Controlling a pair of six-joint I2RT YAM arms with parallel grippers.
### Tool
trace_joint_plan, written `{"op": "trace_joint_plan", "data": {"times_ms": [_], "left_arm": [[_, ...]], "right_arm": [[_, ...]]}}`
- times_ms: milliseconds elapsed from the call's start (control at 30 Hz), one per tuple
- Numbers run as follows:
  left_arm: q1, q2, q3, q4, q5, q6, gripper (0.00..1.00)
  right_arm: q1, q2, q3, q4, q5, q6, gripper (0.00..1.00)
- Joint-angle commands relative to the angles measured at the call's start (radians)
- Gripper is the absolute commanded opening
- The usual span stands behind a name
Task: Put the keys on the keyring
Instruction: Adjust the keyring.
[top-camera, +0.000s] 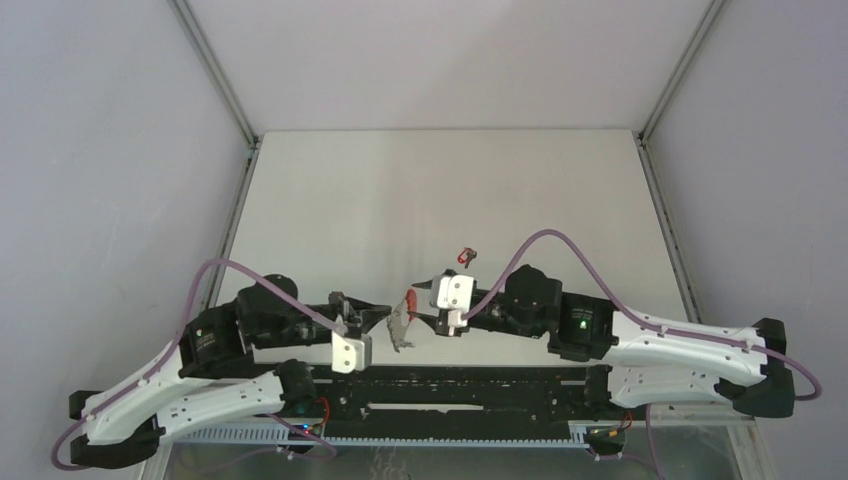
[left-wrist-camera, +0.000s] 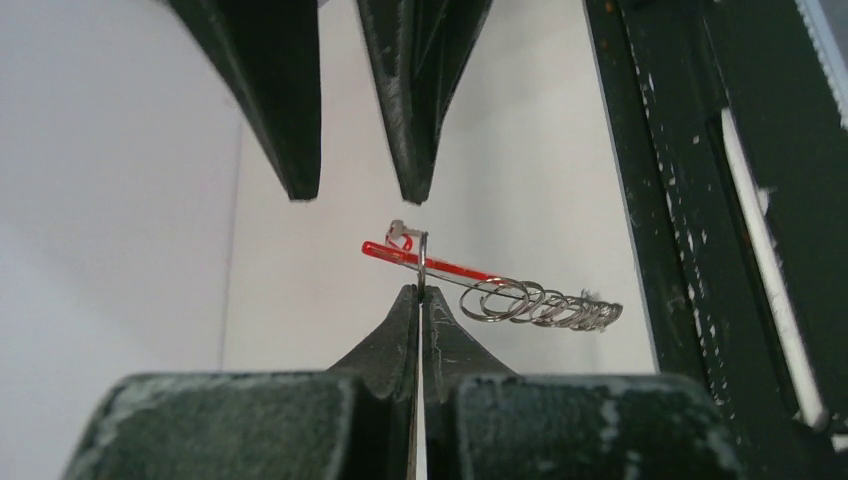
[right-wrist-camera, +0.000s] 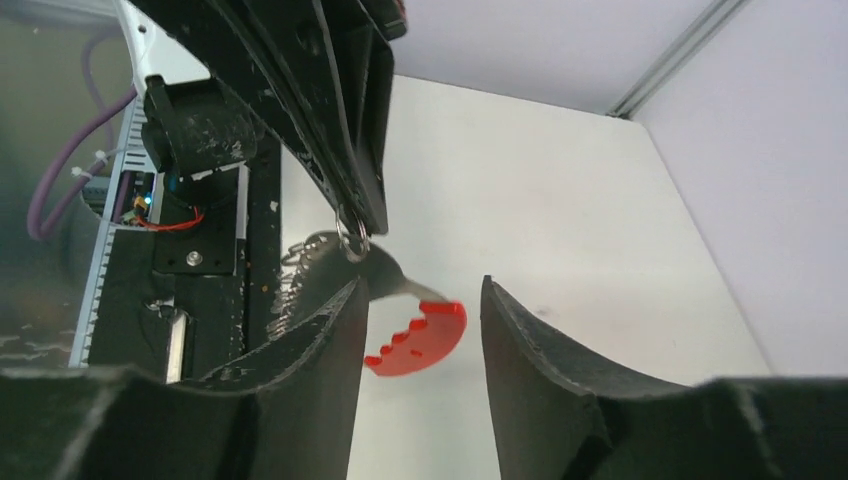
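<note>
Left gripper (left-wrist-camera: 420, 296): jaws together, clamped on the keyring (left-wrist-camera: 422, 262) right at its fingertips. The ring stands edge-on just above the tips. Red strap (left-wrist-camera: 430, 266) passes through the ring and runs off to this gripper's right. A row of wire loops trails past the strap.

Right gripper (right-wrist-camera: 420, 292): jaws apart, nothing held, tips facing the left gripper's tips, just short of the ring. In the right wrist view the strap's red end sits in the gap between its fingers, below the ring; can't tell if it touches either.

Small red-and-black piece (top-camera: 465, 257) lies on the table (top-camera: 420, 190) just beyond the right gripper.
</note>
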Motion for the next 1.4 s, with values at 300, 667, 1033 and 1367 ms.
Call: {"op": "trace_joint_plan", "data": {"times_ms": [300,667,1033,1367], "left_arm": [[0.025,-0.068,-0.059,0.298,-0.062,-0.362,0.0],[0.025,-0.064,-0.063,0.275,0.0,-0.258,0.0],[0.025,-0.06,-0.068,0.173,0.076,-0.027,0.0],[0.023,-0.038,-0.037,0.101,0.086,0.054,0.0]], "right_arm": [[-0.253,-0.122,-0.023,0.003,-0.09,0.414,1.0],[-0.319,-0.139,-0.021,0.058,-0.353,0.421,0.99],[-0.113,-0.068,0.093,-0.064,-0.165,0.176,1.0],[0.013,0.059,0.218,-0.21,-0.053,-0.105,0.71]]}}
